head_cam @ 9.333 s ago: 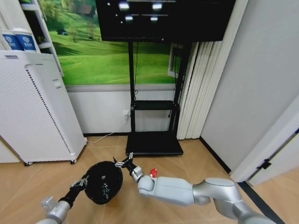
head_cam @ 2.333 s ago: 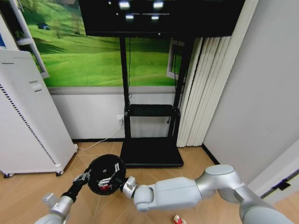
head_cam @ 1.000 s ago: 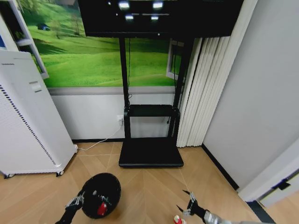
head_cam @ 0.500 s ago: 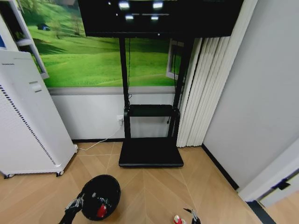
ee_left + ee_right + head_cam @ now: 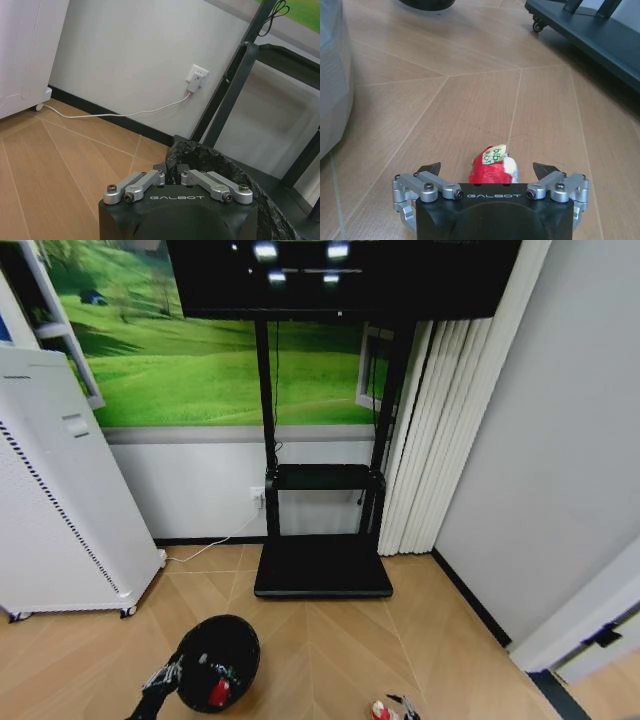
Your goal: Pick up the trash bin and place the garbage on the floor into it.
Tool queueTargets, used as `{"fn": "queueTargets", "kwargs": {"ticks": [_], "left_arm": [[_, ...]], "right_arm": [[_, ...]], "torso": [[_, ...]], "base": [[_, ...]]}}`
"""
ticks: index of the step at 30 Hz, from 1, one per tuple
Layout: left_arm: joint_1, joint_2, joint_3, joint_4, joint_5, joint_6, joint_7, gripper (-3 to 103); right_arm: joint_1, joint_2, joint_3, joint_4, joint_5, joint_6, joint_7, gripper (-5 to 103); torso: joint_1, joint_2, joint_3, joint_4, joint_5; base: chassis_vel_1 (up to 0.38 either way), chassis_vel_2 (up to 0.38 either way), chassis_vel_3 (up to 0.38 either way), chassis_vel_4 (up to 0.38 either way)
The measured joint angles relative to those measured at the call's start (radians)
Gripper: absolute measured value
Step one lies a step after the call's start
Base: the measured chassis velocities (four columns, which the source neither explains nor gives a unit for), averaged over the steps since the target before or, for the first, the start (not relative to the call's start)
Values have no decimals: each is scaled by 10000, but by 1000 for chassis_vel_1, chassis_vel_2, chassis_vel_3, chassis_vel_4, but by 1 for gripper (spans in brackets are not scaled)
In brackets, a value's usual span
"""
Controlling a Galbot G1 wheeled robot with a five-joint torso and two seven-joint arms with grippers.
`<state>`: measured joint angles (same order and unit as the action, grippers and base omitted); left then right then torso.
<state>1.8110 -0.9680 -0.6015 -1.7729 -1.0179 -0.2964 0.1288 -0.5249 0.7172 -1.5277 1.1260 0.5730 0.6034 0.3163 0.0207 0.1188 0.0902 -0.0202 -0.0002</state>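
So the left gripper (image 5: 172, 176) is sitting low at the bottom left of the head view, pinched tight on the rim of the trash bin (image 5: 217, 662). In the left wrist view its fingers (image 5: 145, 181) are pressed together right over the crinkly black liner edge. The bin is hanging tipped toward the camera, so its mouth is facing up, with something red (image 5: 219, 694) lying inside near the lower edge.

The right gripper (image 5: 491, 169) is way down at the bottom edge of the head view, just right of centre, with only its tips poking into frame. In the right wrist view its fingers are spread wide and pointing along the floor, and a red-and-white wrapper piece (image 5: 492, 165) is lying on the wood right between them, close to the gripper body. I can't tell if either tip is touching it.

Room-wise there's a good stretch of bare wooden floor (image 5: 330, 640) between the two grippers. The black TV stand base (image 5: 322, 567) is sitting well behind them in the middle, the white perforated cabinet (image 5: 55, 500) is filling the left side, and the white wall is closing in on the right.
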Motion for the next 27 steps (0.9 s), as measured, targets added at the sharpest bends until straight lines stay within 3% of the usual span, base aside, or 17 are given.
{"fn": "queueTargets", "kwargs": {"ticks": [4, 6, 12, 13, 14, 16, 18, 21, 27], "left_arm": [[5, 20, 26, 48, 9, 1, 73, 8], [59, 81, 27, 50, -15, 0, 130, 8], [13, 231, -3, 57, -168, 0, 140, 8], [3, 260, -7, 51, -220, 0, 136, 8], [3, 260, -7, 51, -220, 0, 136, 8], [20, 299, -2, 12, -221, 0, 136, 8], [23, 313, -1, 6, -223, 0, 136, 8], [-38, 412, 17, 17, -274, 6, 134, 8], [-218, 671, 65, 70, -378, 99, 69, 8]], "right_arm": [[108, 422, -203, -483, 295, 25, -95, 102], [207, 615, -411, -882, 538, 60, -270, 93], [283, 732, -610, -998, 994, 70, -447, 78], [283, 739, -624, -1031, 1033, 79, -479, 66], [283, 739, -624, -1031, 1033, 79, -479, 66], [279, 708, -610, -993, 1064, 112, -500, 56], [279, 688, -598, -971, 1067, 121, -505, 56], [260, 566, -426, -830, 1012, 185, -531, 39], [390, 310, -31, -333, 604, 345, -468, 28]], "torso": [[-1, 0, 0, 0, 3], [0, 0, 0, 3, -2], [0, 0, 0, 0, 2], [0, 0, 0, -1, 1], [0, 0, 0, -1, 1], [0, 0, 0, 0, 2], [0, 0, 0, 0, 2], [-1, 0, 0, 0, 1], [0, 0, 1, -3, 1]], "base": [[0, 0, 0, 0], [0, 0, 0, 0], [0, 0, 0, 0], [0, 0, 0, 0], [0, 0, 0, 0], [0, 0, 0, 0], [0, 0, 0, 0], [0, 0, 0, 0], [0, 0, 0, 0]]}}
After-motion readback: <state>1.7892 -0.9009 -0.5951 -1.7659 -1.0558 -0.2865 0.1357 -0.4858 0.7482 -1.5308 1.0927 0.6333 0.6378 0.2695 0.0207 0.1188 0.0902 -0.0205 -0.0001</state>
